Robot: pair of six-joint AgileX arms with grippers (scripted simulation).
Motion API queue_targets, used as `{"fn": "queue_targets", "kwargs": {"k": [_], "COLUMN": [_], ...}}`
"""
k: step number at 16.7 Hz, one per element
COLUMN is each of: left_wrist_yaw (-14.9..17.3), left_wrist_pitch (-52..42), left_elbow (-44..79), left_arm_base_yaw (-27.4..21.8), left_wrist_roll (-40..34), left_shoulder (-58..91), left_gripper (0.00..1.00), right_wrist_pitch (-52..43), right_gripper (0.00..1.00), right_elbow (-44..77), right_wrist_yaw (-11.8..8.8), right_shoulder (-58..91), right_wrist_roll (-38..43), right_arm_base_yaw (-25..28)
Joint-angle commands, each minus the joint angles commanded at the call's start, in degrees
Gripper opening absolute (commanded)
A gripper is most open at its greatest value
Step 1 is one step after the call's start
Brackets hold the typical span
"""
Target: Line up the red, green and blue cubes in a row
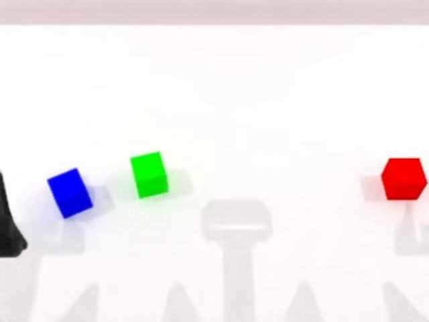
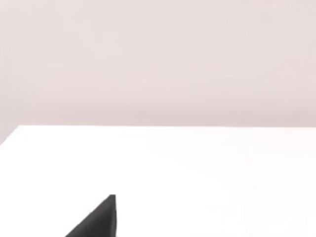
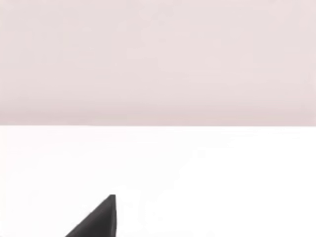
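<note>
Three cubes rest on the white table in the top view. The blue cube (image 1: 69, 193) lies at the far left, turned a little. The green cube (image 1: 149, 174) stands just right of it, a small gap between them. The red cube (image 1: 404, 179) sits alone near the right edge. My left arm (image 1: 8, 221) shows as a dark shape at the left edge, beside the blue cube and apart from it. My right arm is out of the top view. Each wrist view shows only a dark wedge of its own gripper, the left (image 2: 98, 222) and the right (image 3: 98, 222), over bare table; no cube appears there.
The white table (image 1: 268, 100) ends at a pale wall (image 1: 214, 10) along the back. Grey shadows of the arms and a stand (image 1: 236, 228) fall on the front strip. A wide bare stretch separates the green and red cubes.
</note>
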Motion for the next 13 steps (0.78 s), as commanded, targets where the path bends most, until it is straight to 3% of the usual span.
{"fn": "queue_targets", "kwargs": {"k": [7, 13], "left_wrist_yaw": [0.0, 0.0], "left_wrist_pitch": [0.0, 0.0], "left_elbow": [0.0, 0.0], "left_arm_base_yaw": [0.0, 0.0], "left_wrist_roll": [0.0, 0.0], "left_shoulder": [0.0, 0.0], "left_gripper": [1.00, 1.00], "right_wrist_pitch": [-6.3, -23.3], "right_gripper": [1.00, 1.00], "right_elbow": [8.7, 32.3], "right_wrist_yaw": [-0.2, -0.1], "right_shoulder": [9.0, 39.3], "right_wrist_roll": [0.9, 3.0], "right_arm_base_yaw": [1.0, 3.0]}}
